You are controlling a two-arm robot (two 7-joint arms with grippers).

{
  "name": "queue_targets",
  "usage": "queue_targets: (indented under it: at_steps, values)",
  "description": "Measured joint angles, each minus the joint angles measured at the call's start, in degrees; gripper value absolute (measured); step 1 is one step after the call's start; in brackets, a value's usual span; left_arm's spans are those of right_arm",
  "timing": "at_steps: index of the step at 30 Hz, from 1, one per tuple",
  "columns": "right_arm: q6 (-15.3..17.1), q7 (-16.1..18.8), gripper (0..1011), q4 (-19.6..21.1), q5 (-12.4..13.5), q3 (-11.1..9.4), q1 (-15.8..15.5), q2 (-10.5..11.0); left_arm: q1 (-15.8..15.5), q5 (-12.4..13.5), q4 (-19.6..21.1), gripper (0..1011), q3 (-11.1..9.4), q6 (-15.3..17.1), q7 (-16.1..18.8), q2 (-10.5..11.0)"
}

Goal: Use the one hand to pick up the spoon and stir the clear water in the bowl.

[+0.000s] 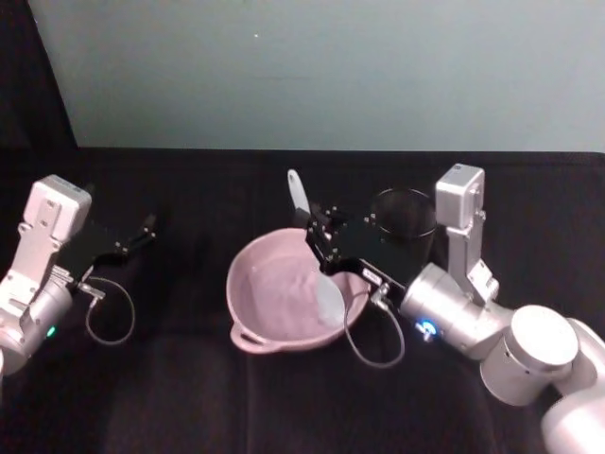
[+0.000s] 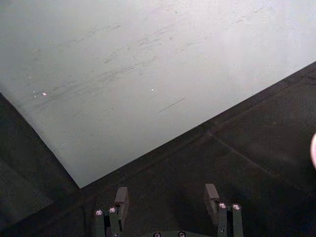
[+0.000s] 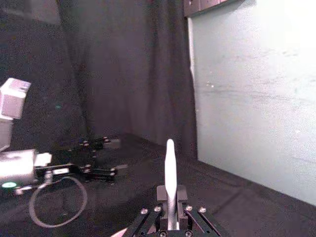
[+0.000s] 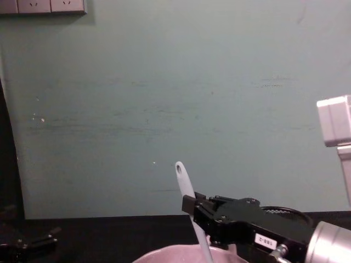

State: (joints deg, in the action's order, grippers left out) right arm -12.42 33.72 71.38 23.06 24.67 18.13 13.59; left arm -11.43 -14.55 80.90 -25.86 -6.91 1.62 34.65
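**Head view:** right gripper reaches in over the far-right rim of the pink bowl. It pinches the white spoon at abt mid-handle, w/ the holed end sticking up and back. The water surface looks rippled. A black mesh cup stands just behind the arm. The left gripper sits idle, well apart at the left of the black worktop.

**Left wrist view:** the idle arm's fingers are spread, w/ nothing between them.

**Right wrist view:** the spoon handle rises straight out from between the working arm's two fingers, which are pressed onto it from both sides.

**Chest view:** the spoon is tilted, its top leaning toward the robot's left against the green wall. The shaft runs down past the grip toward the bowl rim at the frame's bottom edge. The scoop end is hidden.

**Handling, as judged:**
- The spoon looks light, stiff and smooth, so it is prob. apt to pivot or slip in a narrow pinch once water drags on it.
- The mid-handle hold seems sound; a grip nearer the holed end would give less control.
- The bowl looks light too and may slide if the spoon presses its wall, so gentle circles kept off the sides look safest.
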Motion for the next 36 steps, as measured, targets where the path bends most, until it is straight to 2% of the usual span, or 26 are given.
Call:
queue_targets:
  at_steps: [8,13,21,27,31,36]
  values:
    - [3.1,2.0,111,5.4,4.0,1.0,-3.2,2.0,0.0,0.0,0.0,1011,0.0,0.0,0.0,0.0]
    - [4.4,2.4,111,6.7,5.8,1.7,-4.0,2.1,0.0,0.0,0.0,1011,0.0,0.0,0.0,0.0]
    - [2.5,1.2,111,5.0,7.3,2.1,-3.4,0.4,0.0,0.0,0.0,1011,0.0,0.0,0.0,0.0]
    - [0.6,1.1,111,3.8,10.0,0.8,-1.9,-0.5,0.0,0.0,0.0,1011,0.0,0.0,0.0,0.0]
    - [0.2,1.2,110,4.3,10.9,0.2,-1.8,-0.3,0.0,0.0,0.0,1011,0.0,0.0,0.0,0.0]
    - [0.5,1.2,111,6.2,11.8,-0.2,-2.8,1.1,0.0,0.0,0.0,1011,0.0,0.0,0.0,0.0]
